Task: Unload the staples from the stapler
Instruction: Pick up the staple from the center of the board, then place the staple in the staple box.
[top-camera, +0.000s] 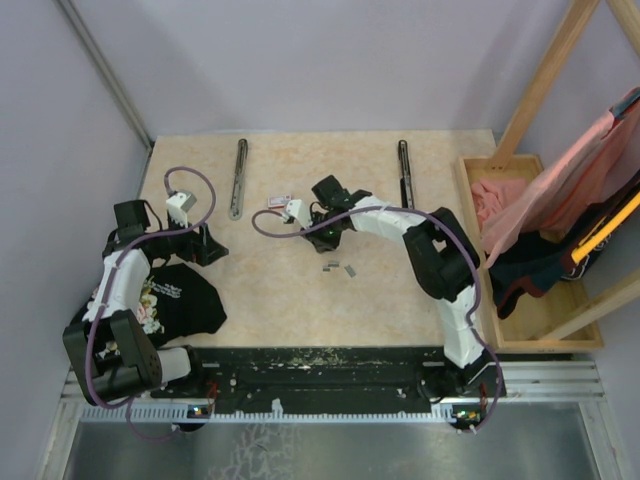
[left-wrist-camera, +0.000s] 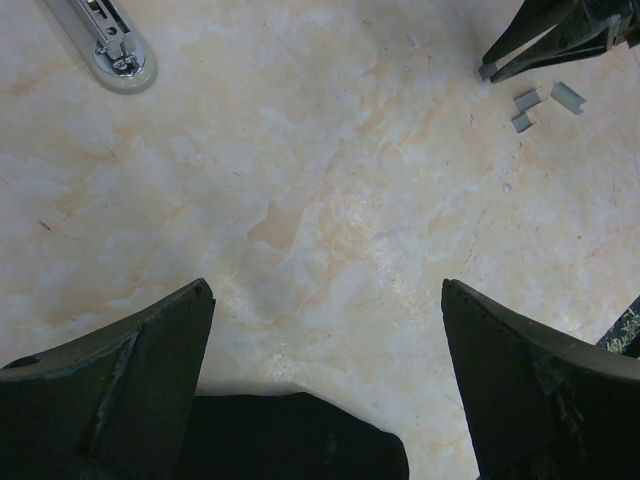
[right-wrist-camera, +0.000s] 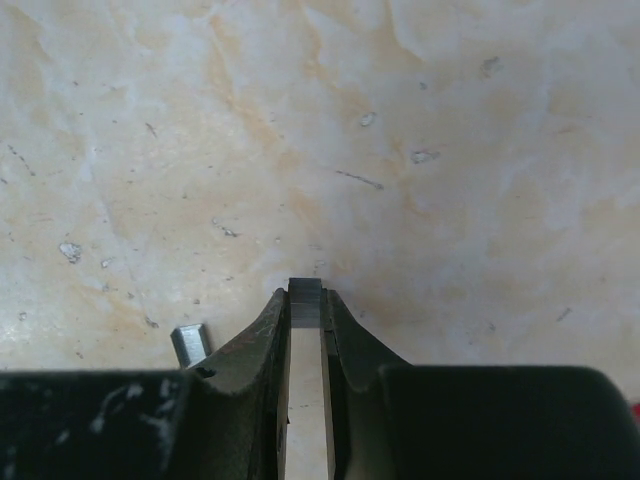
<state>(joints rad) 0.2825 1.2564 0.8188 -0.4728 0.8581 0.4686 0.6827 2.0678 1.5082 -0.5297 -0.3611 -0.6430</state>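
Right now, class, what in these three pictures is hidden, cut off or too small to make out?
Right wrist: grey metal staple strip pinched in right gripper; its length hidden by the fingers.
Left wrist: pale grey stapler cut off by the top edge.
Top: red-and-white box, print too small.

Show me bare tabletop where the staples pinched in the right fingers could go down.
Bare: the stretch between the black shirt and the loose staples; the far strip between the left-hand stapler and the right-hand stapler. Crowded: around the right fingers with their staple strip, the small box and those loose staples.
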